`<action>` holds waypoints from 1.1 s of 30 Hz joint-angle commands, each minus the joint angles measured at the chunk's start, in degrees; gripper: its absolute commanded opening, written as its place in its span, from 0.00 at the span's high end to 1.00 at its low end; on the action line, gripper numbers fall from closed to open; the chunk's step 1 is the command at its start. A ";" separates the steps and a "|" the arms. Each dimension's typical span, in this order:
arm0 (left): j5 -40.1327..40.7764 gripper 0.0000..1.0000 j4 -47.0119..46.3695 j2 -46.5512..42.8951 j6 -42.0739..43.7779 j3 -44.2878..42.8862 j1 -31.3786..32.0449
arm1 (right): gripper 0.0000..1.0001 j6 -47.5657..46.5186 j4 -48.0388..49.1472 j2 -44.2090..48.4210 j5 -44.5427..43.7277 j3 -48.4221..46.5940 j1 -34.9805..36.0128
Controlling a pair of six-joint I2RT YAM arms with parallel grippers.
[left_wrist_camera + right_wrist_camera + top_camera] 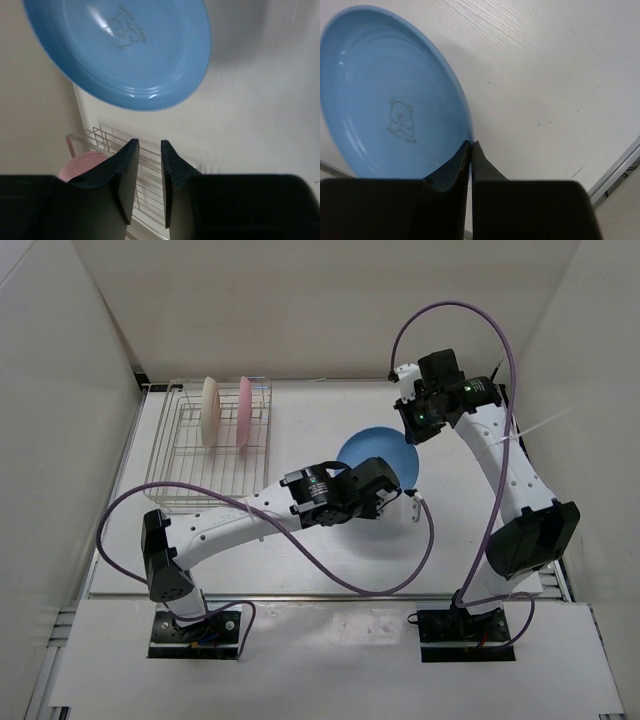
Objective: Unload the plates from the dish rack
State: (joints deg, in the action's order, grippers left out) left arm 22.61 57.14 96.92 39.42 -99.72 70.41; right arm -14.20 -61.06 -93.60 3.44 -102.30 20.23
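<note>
The light blue plate (372, 447) hangs tilted above the table, right of the dish rack (190, 468). My right gripper (409, 438) is shut on its rim; in the right wrist view the fingertips pinch the edge of the plate (385, 100), and the gripper (471, 145) shows no gap. My left gripper (393, 492) is open and empty, by the plate's near left edge, with its jaws (150, 145) a little apart. The cream plate (210, 410) and the pink plate (244, 410) stand on edge at the back of the rack. The pink plate (82, 162) and the rack wires (100, 136) show beyond my left fingers.
White enclosure walls stand close at the left, back and right. A purple cable (330, 570) loops over the table in front of the left arm. The table's metal edge (620, 170) runs to the right of the right gripper.
</note>
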 commanded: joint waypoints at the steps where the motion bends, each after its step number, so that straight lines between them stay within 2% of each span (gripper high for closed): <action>1: 0.68 0.60 -2.31 -4.11 -1.36 -0.21 -1.68 | 1.00 0.22 1.90 -1.14 1.92 -2.46 -0.45; 7: 1.21 0.58 -4.14 -7.09 -2.06 0.85 -5.36 | 1.00 0.22 3.74 -4.65 1.92 -4.05 -2.30; 9: 1.21 0.55 -4.67 -9.03 -4.25 -0.11 -9.93 | 1.00 0.74 7.33 -6.14 1.92 -3.52 -4.13; 13: -1.34 0.07 -6.86 -13.59 -10.67 -1.44 -22.04 | 1.00 6.08 12.00 -11.33 4.46 -4.84 -8.18; 14: -2.21 0.03 -6.87 -14.56 -11.29 -0.66 -25.03 | 1.00 7.07 13.41 -12.30 5.42 -4.23 -9.14; 15: -3.00 0.00 -6.87 -16.22 -12.43 -0.04 -30.98 | 1.00 8.12 15.51 -14.39 6.22 -4.22 -10.89; 17: -7.13 0.00 -6.87 -17.64 -13.66 0.58 -37.07 | 1.00 11.10 16.23 -16.95 7.62 -4.92 -12.31; 18: -10.10 0.00 -6.87 -18.87 -14.97 1.36 -42.41 | 1.00 12.08 17.10 -19.49 9.28 -4.93 -13.54; 24: -20.74 0.00 -9.94 -24.66 -20.24 7.94 -59.04 | 1.00 15.25 18.17 -27.06 13.96 -7.30 -14.25; 27: -26.10 0.00 -12.23 -26.95 -22.35 10.77 -65.11 | 1.00 15.77 18.17 -28.83 15.19 -7.30 -14.25; 33: -35.52 0.00 -15.48 -28.81 -24.83 18.51 -71.99 | 1.00 15.78 19.40 -31.20 13.34 -7.30 -14.25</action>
State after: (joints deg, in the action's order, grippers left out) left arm -4.56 44.25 69.43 17.47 -83.13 0.58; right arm 0.19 -44.42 -124.55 15.31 -106.72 6.09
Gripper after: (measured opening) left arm 0.995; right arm 0.005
